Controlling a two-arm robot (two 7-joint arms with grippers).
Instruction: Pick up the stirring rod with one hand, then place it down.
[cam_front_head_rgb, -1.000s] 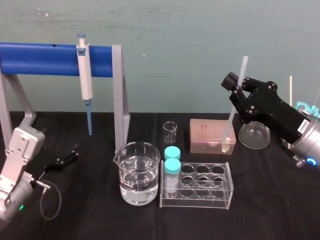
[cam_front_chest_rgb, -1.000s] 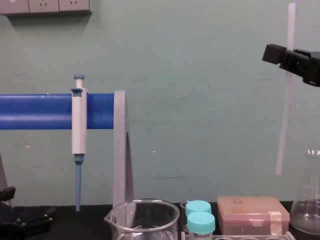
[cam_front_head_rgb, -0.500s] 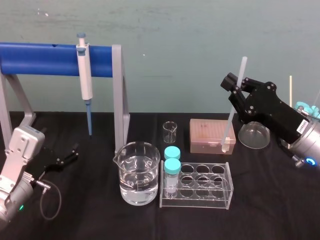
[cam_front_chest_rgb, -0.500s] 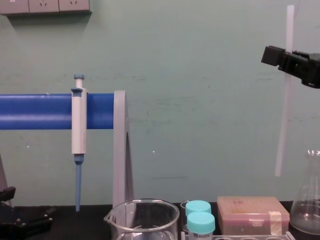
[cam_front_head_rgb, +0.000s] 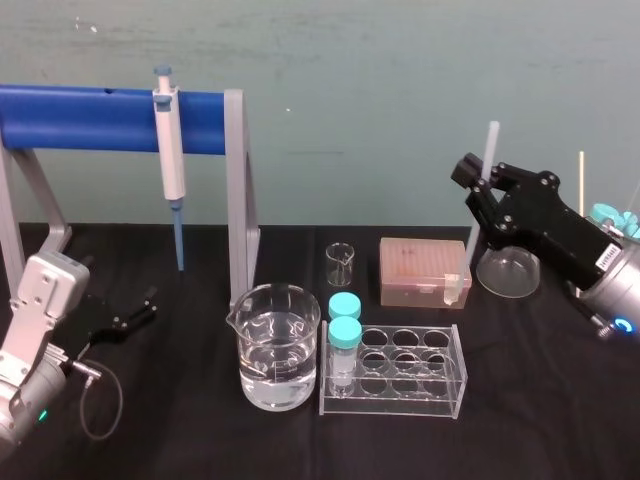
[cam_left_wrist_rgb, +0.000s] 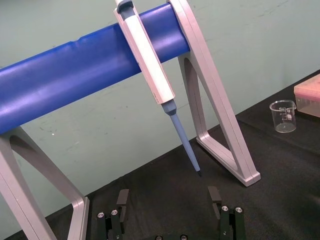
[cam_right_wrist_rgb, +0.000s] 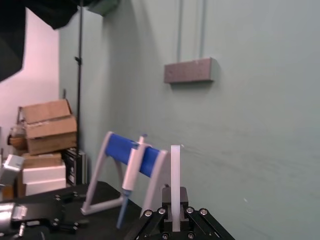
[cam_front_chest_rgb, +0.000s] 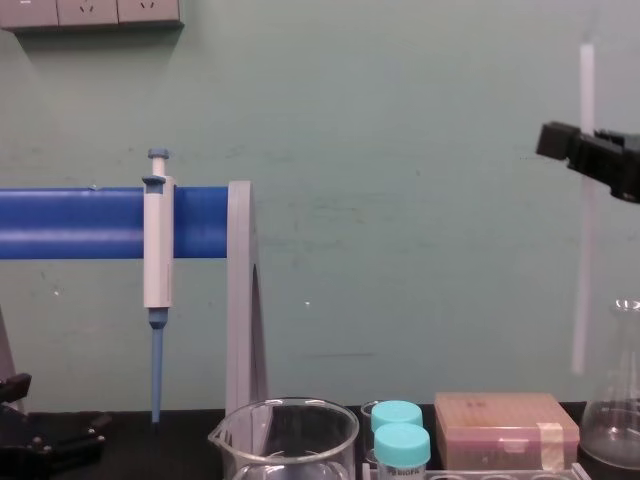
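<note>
Head, chest and wrist views of the rod-handling sequence. The right end effector (cam_front_head_rgb: 481, 187) is clamped on the stirring rod (cam_front_head_rgb: 490, 148) at the right of the scene, above the far right part of the black tabletop (cam_front_head_rgb: 180, 420). Compared with half a second earlier, the rod has swung from a clear lean to near upright. In the chest view the stirring rod (cam_front_chest_rgb: 586, 100) now runs almost straight up and down through the right end effector (cam_front_chest_rgb: 582, 152), and both have shifted rightward and slightly lower. The right wrist view confirms the grip: the rod (cam_right_wrist_rgb: 175, 170) stands between the closed fingers of the end effector (cam_right_wrist_rgb: 175, 212).

The rod's lower end hangs in the air, higher than the top of the pink tip box (cam_front_head_rgb: 423, 268). In the chest view it lies between that box and the glass flask (cam_front_head_rgb: 510, 270), touching neither.

The left end effector (cam_left_wrist_rgb: 169, 210) rests low at the left with its fingers apart, near the pipette (cam_left_wrist_rgb: 150, 60) on the blue stand; it takes no part.

Interpretation: the pick-up is complete, and the straightening with a small descent suggests the start of the placing phase. The rod has yet to be lowered to the tabletop, and the flask and box beside it leave little room for error.
</note>
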